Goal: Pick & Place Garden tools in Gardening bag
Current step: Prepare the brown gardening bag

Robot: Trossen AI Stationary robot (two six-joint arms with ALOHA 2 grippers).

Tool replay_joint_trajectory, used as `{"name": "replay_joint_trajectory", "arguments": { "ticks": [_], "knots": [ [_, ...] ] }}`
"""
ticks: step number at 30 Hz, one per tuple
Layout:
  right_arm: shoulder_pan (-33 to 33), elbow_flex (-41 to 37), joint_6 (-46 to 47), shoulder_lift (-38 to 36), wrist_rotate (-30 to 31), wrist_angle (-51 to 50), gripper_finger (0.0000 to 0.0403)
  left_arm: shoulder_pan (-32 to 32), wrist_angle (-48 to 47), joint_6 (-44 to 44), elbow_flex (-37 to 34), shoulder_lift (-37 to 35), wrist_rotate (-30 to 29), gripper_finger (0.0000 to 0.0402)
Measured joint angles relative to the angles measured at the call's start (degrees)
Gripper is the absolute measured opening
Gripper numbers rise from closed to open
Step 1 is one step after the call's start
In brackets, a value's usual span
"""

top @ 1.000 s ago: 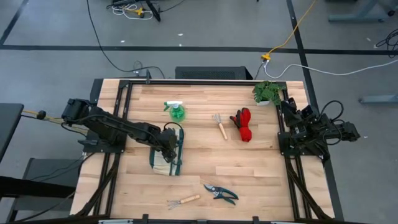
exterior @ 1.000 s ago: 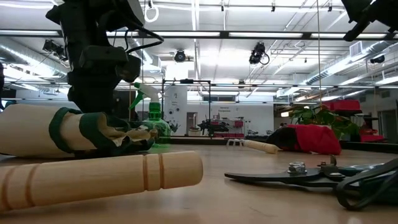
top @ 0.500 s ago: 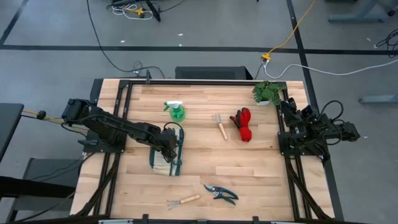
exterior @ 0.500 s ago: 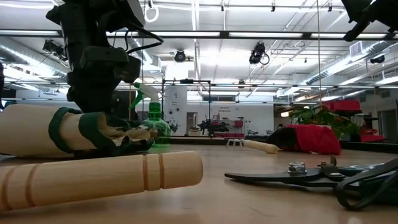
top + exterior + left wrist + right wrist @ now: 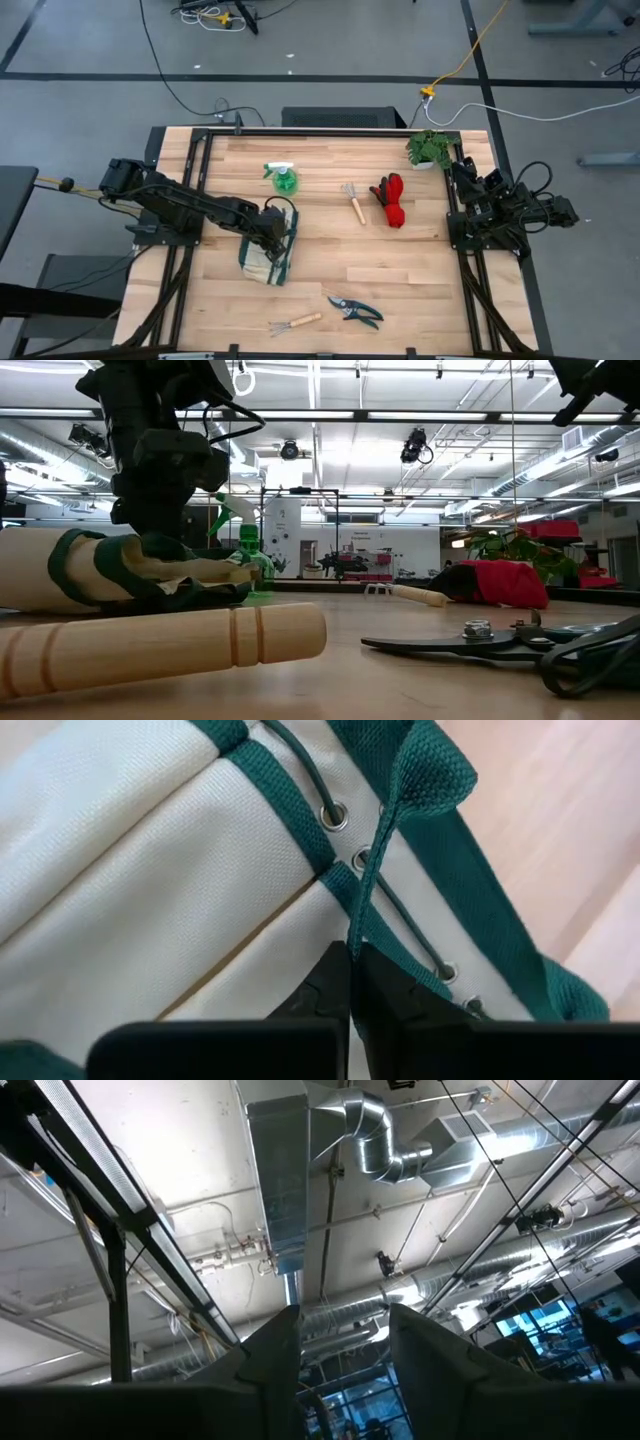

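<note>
The beige gardening bag (image 5: 266, 250) with green trim lies flat on its side at the table's left. My left gripper (image 5: 272, 222) stands over the bag's right side, shut on a green strap. Resting loose on the wood are a green spray bottle (image 5: 285, 179), a wooden-handled rake (image 5: 353, 203), red-and-black gloves (image 5: 390, 201), pruning shears (image 5: 356, 311) and a second rake (image 5: 296, 322). My right gripper (image 5: 345, 1340) waits at the table's right edge, pointing up at the ceiling, open and empty. My left gripper pinches the bag's green webbing strap (image 5: 362, 925) between its two fingers (image 5: 330, 985), beside the row of eyelets. The fingers come from above, pointing down. The strap stands edge-on and loops away past the fingertips, while the bag's body (image 5: 60, 570) stays on the table.
A small potted plant (image 5: 430, 148) stands at the far right corner. The near rake's handle (image 5: 160, 645) and the shears (image 5: 510, 645) lie close to the table's near edge. Bare wood lies between the bag and the gloves.
My left gripper has shut and taken hold of the bag's green strap. The bag's strap end has been tugged a little and the bag has turned slightly on the table.
</note>
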Motion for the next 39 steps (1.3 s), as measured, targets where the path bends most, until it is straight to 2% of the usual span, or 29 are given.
{"name": "replay_joint_trajectory", "arguments": {
  "ticks": [5, 14, 24, 39],
  "knots": [
    [0.0, 0.0, 0.0, 0.0, 0.0, 0.0, 0.0155, 0.0, 0.9, 0.5, 1.9, 0.0, 0.5, 0.0008],
    [0.0, 0.0, 0.0, 0.0, 0.0, 0.0, 0.0155, 0.0, 0.6, 7.1, 11.9, 0.0, -1.4, 0.0008],
    [0.0, 0.0, 0.0, 0.0, 0.0, 0.0, 0.0155, 0.1, 0.5, 12.1, 22.1, 0.0, -6.8, 0.0008],
    [0.0, 0.0, 0.0, 0.0, 0.0, 0.0, 0.0155, 3.7, -6.9, 13.6, 22.8, 0.0, -9.0, 0.0008]
  ]
}}
